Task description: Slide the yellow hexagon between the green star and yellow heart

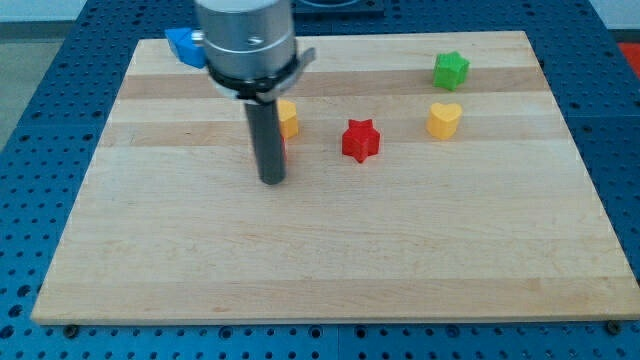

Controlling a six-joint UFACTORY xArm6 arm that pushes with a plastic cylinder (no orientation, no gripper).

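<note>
Tip (272,181) sits just below-left of yellow hexagon (288,118), perhaps touching.

Yellow hexagon (288,118) lies well left of green star (451,70) and yellow heart (444,119).

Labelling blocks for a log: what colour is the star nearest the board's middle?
Red. The red star shows clearly in the camera view, between the yellow hexagon and yellow heart.

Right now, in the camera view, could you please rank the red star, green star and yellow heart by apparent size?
1. red star, slightly largest, though it sits nearer the view's bottom.
2. green star and yellow heart: too alike to rank.
</note>
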